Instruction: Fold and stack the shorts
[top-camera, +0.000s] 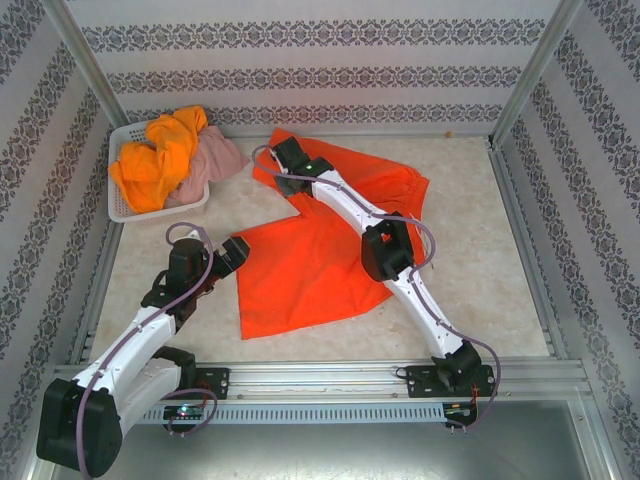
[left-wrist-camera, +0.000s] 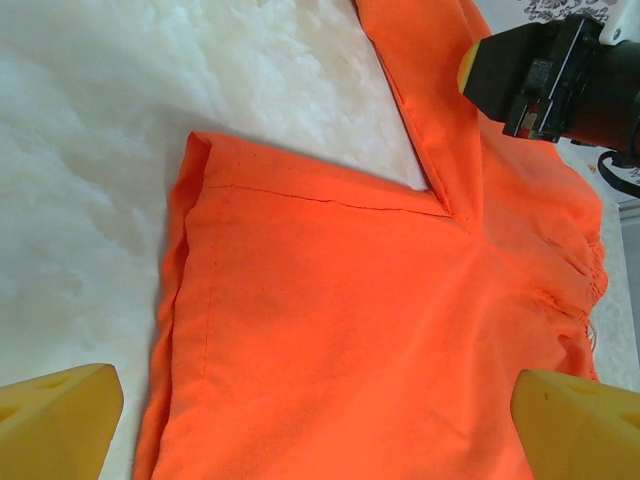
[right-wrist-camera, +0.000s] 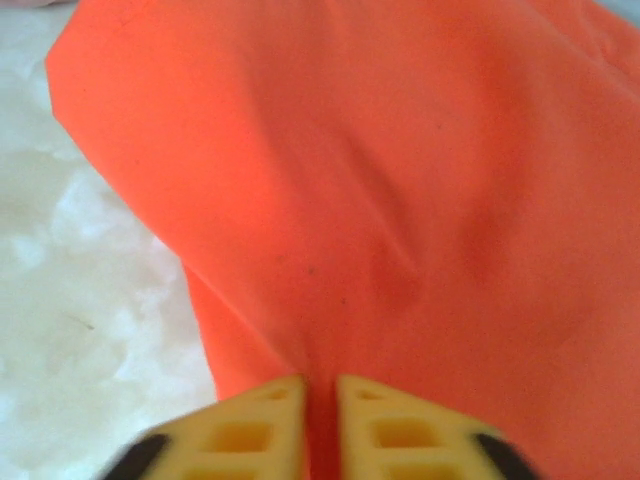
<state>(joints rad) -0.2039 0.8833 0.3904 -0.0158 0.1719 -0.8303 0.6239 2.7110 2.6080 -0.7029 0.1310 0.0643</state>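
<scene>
One pair of red-orange shorts (top-camera: 330, 270) lies spread on the worktop (top-camera: 480, 260), right fingers (right-wrist-camera: 295, 425) pinched on its far leg and left fingers (top-camera: 234, 252) wide beside its near leg, so the first fold seems in hand, calling for the pinched leg to be carried onto the other.

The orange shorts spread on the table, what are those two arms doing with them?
The right gripper is pinched shut on the far leg of the red-orange shorts, which lie spread flat on the table. The left gripper hangs open at the edge of the near leg, holding nothing. No fold shows yet. In the white mesh basket, yellow-orange shorts and pink shorts lie heaped.
</scene>
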